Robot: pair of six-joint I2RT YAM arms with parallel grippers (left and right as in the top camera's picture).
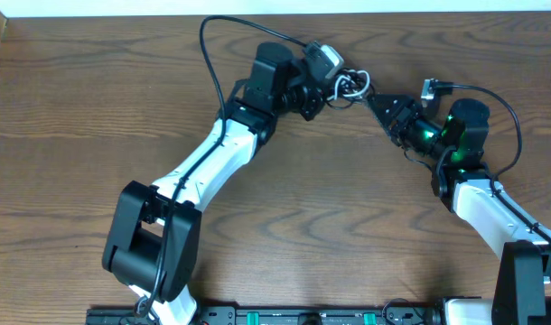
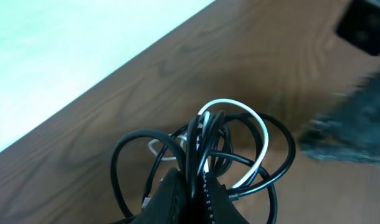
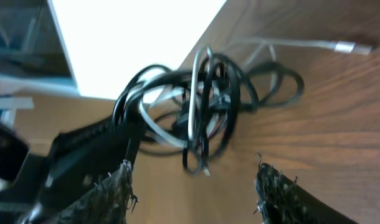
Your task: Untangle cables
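The cables (image 1: 350,86) are a tangled bundle of thin black cords with one white cord, near the table's far edge. My left gripper (image 1: 330,90) is shut on the bundle; in the left wrist view its fingers (image 2: 199,186) pinch several black strands and the loops of the cables (image 2: 227,146) fan out above. My right gripper (image 1: 381,106) is open and empty just right of the bundle. In the right wrist view its fingers (image 3: 193,183) stand apart below the hanging cables (image 3: 202,112), not touching them. A white cord with a silver plug (image 3: 346,46) hangs from the bundle.
The wooden table's far edge (image 1: 122,18) runs close behind the bundle. The left arm's own thick black cable (image 1: 208,54) loops at the back. The right arm's thick cable (image 1: 501,99) arcs to the right.
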